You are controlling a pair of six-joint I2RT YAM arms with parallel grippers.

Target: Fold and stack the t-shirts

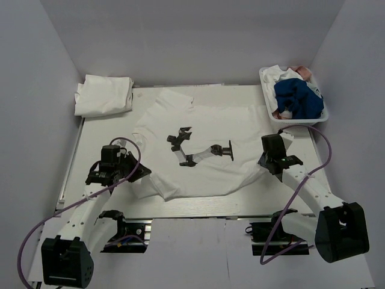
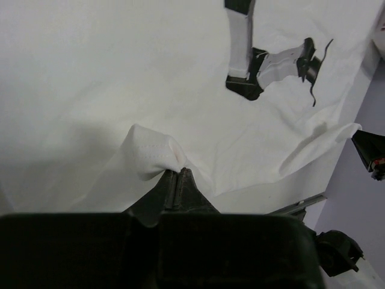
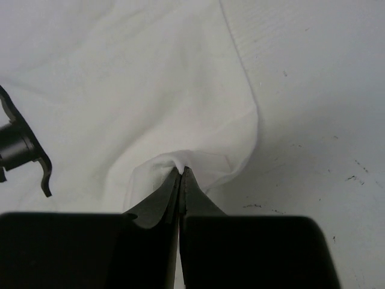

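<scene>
White cotton is bunching up between the tips of the left pincer [image 2: 178, 173], which is squeezing shut on a little fold of the printed t-shirt [image 1: 201, 120], around 8 o'clock on the garment. Over at roughly 4 o'clock the right pincer [image 3: 181, 170] is doing the same thing, biting down on a pinch of fabric right where the shirt ends and the bare surface [image 3: 313, 120] begins. My guess is they're both grabbing the near corners so they can lift that half together and carry it toward 12 o'clock for a fold, keeping the edge straight instead of letting it sag on one side.

The shirt itself is lying spread out mid-surface with the black print [image 1: 200, 150] facing up and the collar pointing to about 9 o'clock, and it's looking pretty wrinkly by the left grip.

One folded t-shirt [image 1: 105, 95] is sitting off at 10 o'clock, probably marking where the stack is going. A basket [image 1: 301, 122] at 2 o'clock is holding more laundry, including something blue [image 1: 298, 96].
</scene>
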